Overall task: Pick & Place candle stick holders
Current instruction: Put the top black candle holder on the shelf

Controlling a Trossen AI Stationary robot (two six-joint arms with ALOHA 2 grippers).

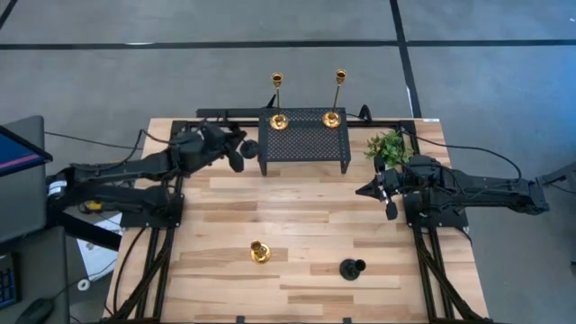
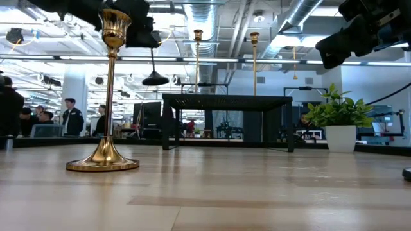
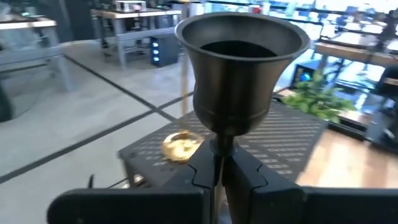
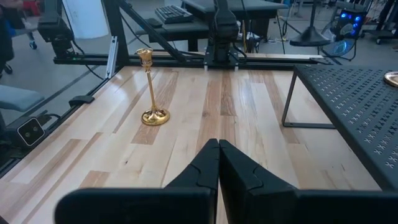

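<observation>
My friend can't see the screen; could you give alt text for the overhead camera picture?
Seen from above, the left tool carries a black candle stick holder beside a black mesh rack that bears two tall gold holders; the right tool is empty.

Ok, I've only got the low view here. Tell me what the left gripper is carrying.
Observer: The left gripper is shut on the stem of a matte black candle stick holder.
Operator: Give me its position against the rack.
Observer: Seen from above, it sits just off the left end of the black mesh rack, not over its top.
Operator: Now report the right gripper.
Observer: The right gripper is shut and empty, over bare table near the plant.
</observation>
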